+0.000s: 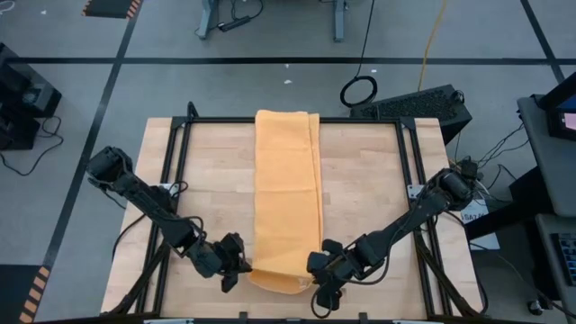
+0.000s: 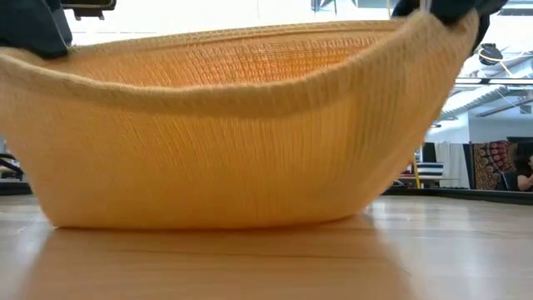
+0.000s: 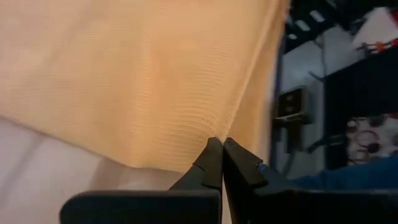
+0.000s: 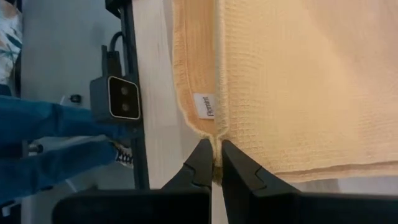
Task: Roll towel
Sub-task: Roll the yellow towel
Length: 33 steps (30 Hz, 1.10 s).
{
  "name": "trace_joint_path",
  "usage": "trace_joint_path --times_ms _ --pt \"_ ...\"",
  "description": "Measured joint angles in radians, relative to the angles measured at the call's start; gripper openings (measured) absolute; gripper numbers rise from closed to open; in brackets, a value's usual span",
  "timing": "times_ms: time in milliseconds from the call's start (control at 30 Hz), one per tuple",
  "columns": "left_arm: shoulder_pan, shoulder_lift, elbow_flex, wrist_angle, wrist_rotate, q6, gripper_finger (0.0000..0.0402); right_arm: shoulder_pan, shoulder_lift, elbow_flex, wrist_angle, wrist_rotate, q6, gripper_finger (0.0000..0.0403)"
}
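The orange-yellow towel [image 1: 288,193] lies folded into a long strip down the middle of the wooden table [image 1: 378,198], from the far edge to the near edge. Its near end [image 2: 216,142] is raised at both corners and sags between them, its belly resting on the tabletop. My left gripper [image 1: 237,267] is shut on the near end's left corner. My right gripper [image 1: 318,273] is shut on the right corner. A small white label [image 4: 204,106] shows on the towel beside the right fingers. My left gripper pinches the near end's left corner [image 3: 214,134] between its two fingertips, slanting down from the table's near left. Cloth spreads away from the tips, drawn into fine creases there. My right gripper pinches the near end's right corner [image 4: 216,138] between its fingertips, where two folded layers meet, just below the label. It slants down from the near right. The corner is lifted off the table.
Black frame rails [image 1: 176,171] run along the table's left, right and far sides. A small camera box [image 4: 115,98] sits on one rail. A black box and cables lie on the floor beyond the far right corner. A person's blue trouser legs [image 4: 43,140] show beside the table.
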Motion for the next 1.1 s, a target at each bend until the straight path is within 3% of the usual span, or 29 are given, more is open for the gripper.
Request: trace_joint_path --times_ms 367,667,900,1100 --pt "-0.001 0.029 0.000 -0.069 -0.080 -0.023 0.0016 -0.010 0.002 0.000 0.003 0.070 -0.056 0.0004" --pt "-0.038 0.082 -0.001 -0.064 -0.137 -0.032 0.0110 -0.018 0.002 -0.001 0.010 0.063 -0.078 0.0004" --pt "-0.152 0.083 0.000 -0.010 -0.149 -0.136 0.0181 -0.027 0.002 -0.001 0.014 0.067 -0.065 0.0004" --pt "-0.259 0.093 0.031 -0.001 -0.275 -0.145 0.0211 -0.043 0.002 -0.001 0.014 0.067 -0.037 0.0004"
